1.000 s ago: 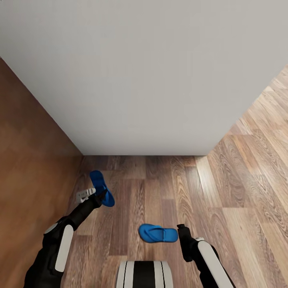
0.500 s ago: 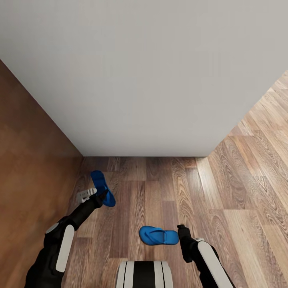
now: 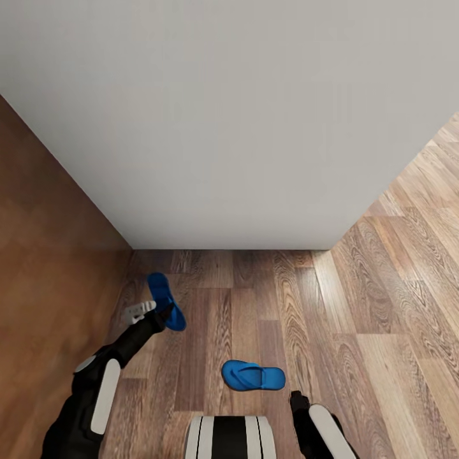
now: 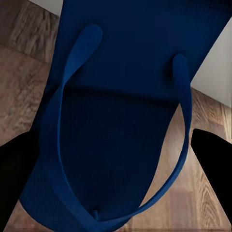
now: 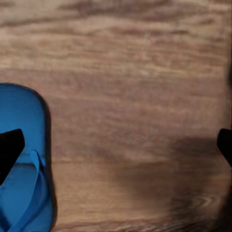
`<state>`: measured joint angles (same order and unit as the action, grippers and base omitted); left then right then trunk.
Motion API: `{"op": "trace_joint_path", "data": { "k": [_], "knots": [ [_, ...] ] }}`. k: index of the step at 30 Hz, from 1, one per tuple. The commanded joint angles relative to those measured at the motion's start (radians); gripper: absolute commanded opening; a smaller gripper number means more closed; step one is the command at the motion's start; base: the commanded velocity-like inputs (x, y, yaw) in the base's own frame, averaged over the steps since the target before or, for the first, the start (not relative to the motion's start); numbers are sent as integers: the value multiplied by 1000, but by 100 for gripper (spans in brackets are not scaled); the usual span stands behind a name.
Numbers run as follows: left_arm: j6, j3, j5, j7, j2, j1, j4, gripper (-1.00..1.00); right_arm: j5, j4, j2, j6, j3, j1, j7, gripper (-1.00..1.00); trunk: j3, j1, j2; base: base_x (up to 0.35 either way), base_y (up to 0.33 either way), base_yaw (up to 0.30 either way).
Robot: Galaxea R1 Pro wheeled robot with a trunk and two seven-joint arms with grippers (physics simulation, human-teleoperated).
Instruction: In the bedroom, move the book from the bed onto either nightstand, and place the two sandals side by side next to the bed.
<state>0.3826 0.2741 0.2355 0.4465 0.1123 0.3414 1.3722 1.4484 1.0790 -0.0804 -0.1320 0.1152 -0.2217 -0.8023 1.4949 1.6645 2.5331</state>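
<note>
Head view shows my left gripper (image 3: pixel 167 312) clamping one sandal (image 3: pixel 164 299) at ten o'clock (right gripper (image 5: pixel 116 145) gapes empty), and it may land skewed from its mate (image 3: pixel 253 375).

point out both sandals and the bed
sandal at the left gripper (image 3: pixel 167 305), head view, middle of its blue sole
sandal on the floor (image 3: pixel 252 376), head view, sole under the straps
bed (image 3: pixel 229 127), head view, bare grey mattress top

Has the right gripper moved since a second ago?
Yes. In the head view the right gripper has pulled back toward the robot's base, away from the sandal on the floor, which has stayed put on the same planks.
</note>
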Motion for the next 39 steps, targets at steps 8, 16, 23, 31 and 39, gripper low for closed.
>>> {"op": "trace_joint_path", "data": {
  "k": [8,16,23,31,39],
  "knots": [
    [9,-18,8,4,1,0,-5,-100,-200,-7,1,-136,1,-1,-2,100,1,0,0,0,0,0],
    [10,-19,8,4,1,-1,-5,-100,-219,2,2,-124,1,-1,135,100,1,0,0,0,0,0],
    [10,-19,8,4,0,-3,-5,-100,-211,48,3,74,0,-1,290,100,1,0,0,0,0,0],
    [10,-19,8,4,0,-5,-5,-100,3,60,4,234,0,-1,360,100,1,0,0,0,0,0],
    [10,-20,9,4,0,-5,-6,-100,35,62,3,347,-2,-1,411,100,1,0,0,0,0,0]
  ]
}}
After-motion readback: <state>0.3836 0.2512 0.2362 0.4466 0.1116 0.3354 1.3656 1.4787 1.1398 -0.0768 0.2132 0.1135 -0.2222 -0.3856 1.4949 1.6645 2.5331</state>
